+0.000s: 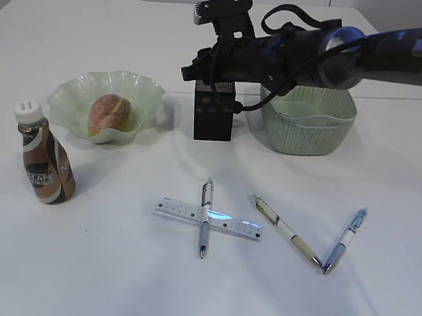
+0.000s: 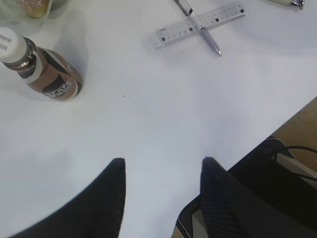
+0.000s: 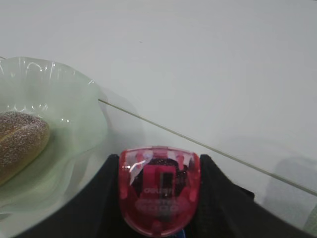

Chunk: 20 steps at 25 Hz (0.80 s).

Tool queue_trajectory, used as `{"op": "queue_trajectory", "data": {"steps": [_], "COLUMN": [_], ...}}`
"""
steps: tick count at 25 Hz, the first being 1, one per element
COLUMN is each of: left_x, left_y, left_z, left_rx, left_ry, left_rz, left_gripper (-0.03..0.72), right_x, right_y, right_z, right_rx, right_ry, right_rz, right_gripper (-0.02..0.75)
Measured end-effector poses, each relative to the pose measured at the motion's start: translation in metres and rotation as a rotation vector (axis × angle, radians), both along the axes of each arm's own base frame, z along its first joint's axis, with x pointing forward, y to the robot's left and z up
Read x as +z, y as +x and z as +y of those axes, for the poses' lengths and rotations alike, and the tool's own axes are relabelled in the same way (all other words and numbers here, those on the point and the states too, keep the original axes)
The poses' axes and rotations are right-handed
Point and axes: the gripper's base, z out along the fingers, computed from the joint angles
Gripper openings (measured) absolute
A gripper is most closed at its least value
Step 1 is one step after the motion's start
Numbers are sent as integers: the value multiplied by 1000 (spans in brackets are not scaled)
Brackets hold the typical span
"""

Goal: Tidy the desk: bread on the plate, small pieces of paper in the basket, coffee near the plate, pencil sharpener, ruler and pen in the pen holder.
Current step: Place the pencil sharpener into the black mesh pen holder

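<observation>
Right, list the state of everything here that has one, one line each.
Golden-brown sugared bread: lying in the wavy green glass plate.
Brown-and-white coffee bottle: upright, capped.
Black mesh pen holder: upright.
Green woven-look basket: upright.
Left gripper: open, holding nothing.
Right gripper: shut on red translucent pencil sharpener.

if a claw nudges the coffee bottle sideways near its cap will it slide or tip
Probably tip: the coffee bottle stands tall on a narrow base. Its round body would then likely roll across the smooth desk. The glossy label may be slippery to grip.
</observation>
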Motion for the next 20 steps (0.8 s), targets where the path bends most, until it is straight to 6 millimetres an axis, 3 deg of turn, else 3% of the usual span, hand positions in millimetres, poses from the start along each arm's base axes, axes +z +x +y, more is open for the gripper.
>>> {"op": "queue_trajectory", "data": {"steps": [7,20], "left_x": [0,0], "left_y": [0,0], "left_z": [0,0], "left_rx": [0,0], "left_ry": [0,-2], "left_rz": [0,-3], "left_gripper": [341,341], "right_x": [-1,-1], "right_y": [7,8], "right_z": [-18,-21], "right_rx": [-40,-49], "right_ry": [-3,-3], "right_rz": [8,12], "right_gripper": [309,309]}}
